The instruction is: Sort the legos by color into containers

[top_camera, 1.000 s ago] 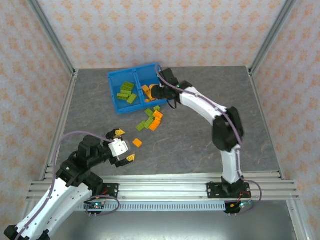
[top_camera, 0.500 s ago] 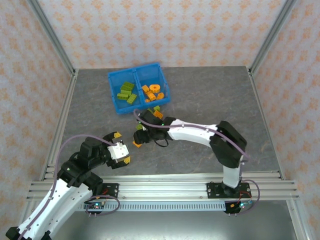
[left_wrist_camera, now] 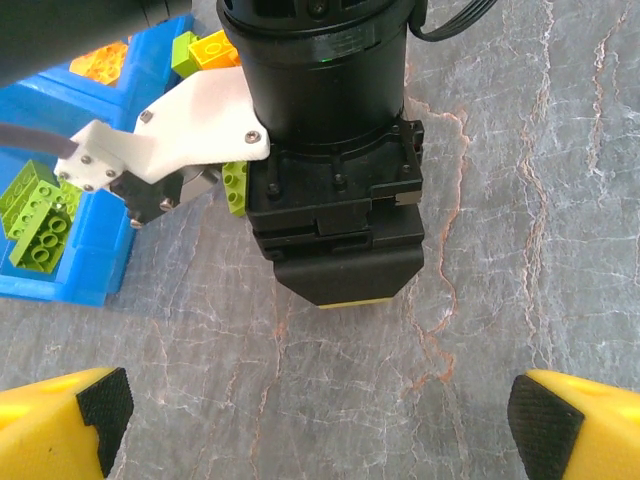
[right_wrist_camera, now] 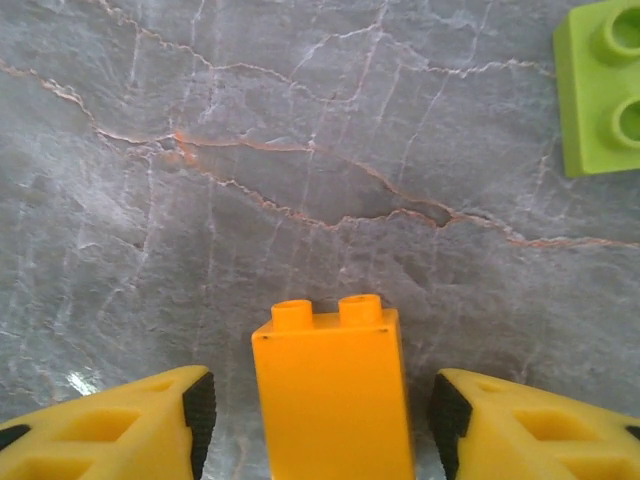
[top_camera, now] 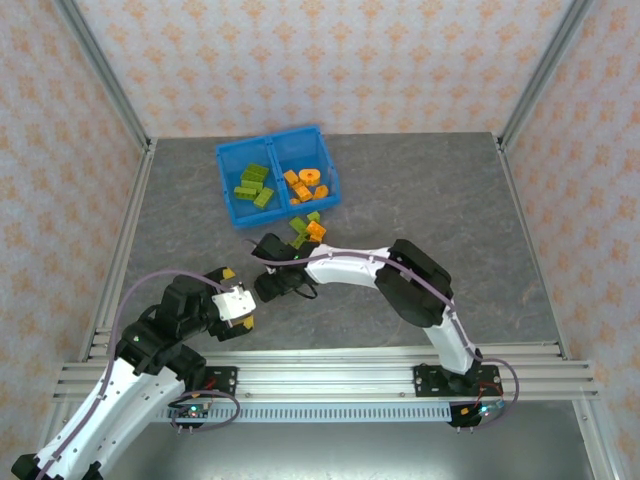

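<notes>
While right gripper [right_wrist_camera: 318, 412] straddles an orange lego [right_wrist_camera: 330, 395], jaws spread clear of it, left gripper [left_wrist_camera: 322, 408] spread wide

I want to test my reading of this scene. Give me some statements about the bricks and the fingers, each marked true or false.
An orange brick sits between the fingers of the right gripper. True.
Those fingers press the brick. False: a gap shows on each side.
The blue bin's left compartment holds green bricks. True.
The left gripper is shut. False: its fingers stand wide apart.
Every brick is in the bin. False: several loose bricks lie on the table beside it.
</notes>
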Robot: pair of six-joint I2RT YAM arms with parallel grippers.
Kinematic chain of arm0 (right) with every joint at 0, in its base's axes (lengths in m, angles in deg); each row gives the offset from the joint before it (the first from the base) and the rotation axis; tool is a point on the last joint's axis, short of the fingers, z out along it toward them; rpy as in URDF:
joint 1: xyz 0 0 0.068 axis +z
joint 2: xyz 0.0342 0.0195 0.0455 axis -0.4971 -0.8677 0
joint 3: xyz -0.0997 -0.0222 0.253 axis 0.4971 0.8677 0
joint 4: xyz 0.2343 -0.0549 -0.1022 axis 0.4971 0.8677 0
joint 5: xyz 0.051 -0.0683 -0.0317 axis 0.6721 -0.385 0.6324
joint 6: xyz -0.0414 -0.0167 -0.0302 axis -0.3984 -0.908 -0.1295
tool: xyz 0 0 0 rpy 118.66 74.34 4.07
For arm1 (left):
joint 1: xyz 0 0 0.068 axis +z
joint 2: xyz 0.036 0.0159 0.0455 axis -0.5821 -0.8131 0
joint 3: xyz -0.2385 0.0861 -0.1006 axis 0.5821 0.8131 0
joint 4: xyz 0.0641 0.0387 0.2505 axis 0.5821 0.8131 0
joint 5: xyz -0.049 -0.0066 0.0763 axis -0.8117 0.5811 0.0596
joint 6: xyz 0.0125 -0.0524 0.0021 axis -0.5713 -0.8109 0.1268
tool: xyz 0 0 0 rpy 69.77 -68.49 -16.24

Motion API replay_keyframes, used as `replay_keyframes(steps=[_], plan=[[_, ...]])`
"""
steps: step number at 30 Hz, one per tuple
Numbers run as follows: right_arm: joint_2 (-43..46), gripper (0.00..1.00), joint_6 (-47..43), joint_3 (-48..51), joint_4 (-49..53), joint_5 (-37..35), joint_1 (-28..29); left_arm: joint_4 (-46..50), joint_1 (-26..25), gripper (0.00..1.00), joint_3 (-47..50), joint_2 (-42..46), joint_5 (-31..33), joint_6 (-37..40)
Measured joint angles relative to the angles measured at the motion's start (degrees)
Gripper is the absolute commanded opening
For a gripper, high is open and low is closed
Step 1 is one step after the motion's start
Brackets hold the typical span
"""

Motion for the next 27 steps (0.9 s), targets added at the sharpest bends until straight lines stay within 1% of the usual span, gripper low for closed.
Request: replay_keyframes(steps=[3,6,9,13,16,19,23,25,27], plan=[[-0.98,0.42,-1.16,-1.57,2.21,-2.64,0.46,0.0,0.42,1.0,0.0,0.11,0.0,-0.11],[-1.29,0.35,-1.81,-2.32,3.45,-3.76,0.5,-0.02,0.5,1.0,0.0,0.33,0.0,-0.42],[-1.27,0.3,-1.97,-2.58,3.82,-5.35,0.98,-0.07,0.52,1.0,0.0,0.33,-0.07,-0.44],[-0.63,0.28,-1.4,-1.99,2.99,-5.84,0.9,-0.11,0.52,1.0,0.0,0.44,-1.84,-0.42],[2.19,0.27,0.59,1.05,1.57,-4.33,-0.5,-0.28,0.55,1.0,0.0,0.96,-4.74,-0.24],[7.39,0.27,2.86,3.98,0.07,-2.34,-3.52,-0.72,0.83,1.0,0.0,1.22,-8.35,0.7],[14.4,0.27,5.05,4.55,-2.91,-0.17,-8.41,-3.3,0.9,1.0,0.85,1.79,-13.27,1.49],[17.07,0.28,5.9,4.55,-4.98,0.98,-10.97,-5.09,0.9,1.0,1.53,2.01,-13.6,-0.09],[18.27,0.28,6.51,4.2,-6.43,1.73,-13.77,-7.43,0.92,1.0,1.99,1.97,-12.44,-3.63]])
